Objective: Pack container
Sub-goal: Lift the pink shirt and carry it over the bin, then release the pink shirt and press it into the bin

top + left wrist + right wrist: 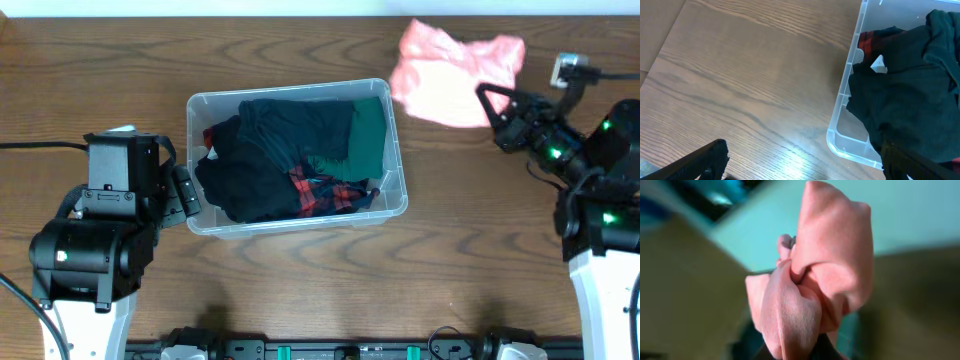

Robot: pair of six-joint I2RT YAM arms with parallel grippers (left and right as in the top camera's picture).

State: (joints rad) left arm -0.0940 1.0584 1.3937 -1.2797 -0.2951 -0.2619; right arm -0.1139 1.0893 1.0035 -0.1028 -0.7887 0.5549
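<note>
**Container near the table's middle, part filled; one cloth outside it.**
The container [296, 224] stands on the table [300, 290] just to 9 o'clock of centre, upright, with its long side running 9 to 3. Inside, a black garment [255, 170] fills the 9 o'clock half, a green garment [368, 135] lies against the 3 o'clock wall, and a red plaid piece [322, 192] shows toward 5 o'clock. The left gripper [186, 196] is just beside the container's 9 o'clock wall, fingers spread wide and holding nothing. A pink cloth [455, 68] is at 2 o'clock of the container, outside the rim. The right gripper [497, 103] is at the cloth's 4 o'clock edge, pinching a bunched fold of it. Its fingers are barely visible in the wrist view.
</note>
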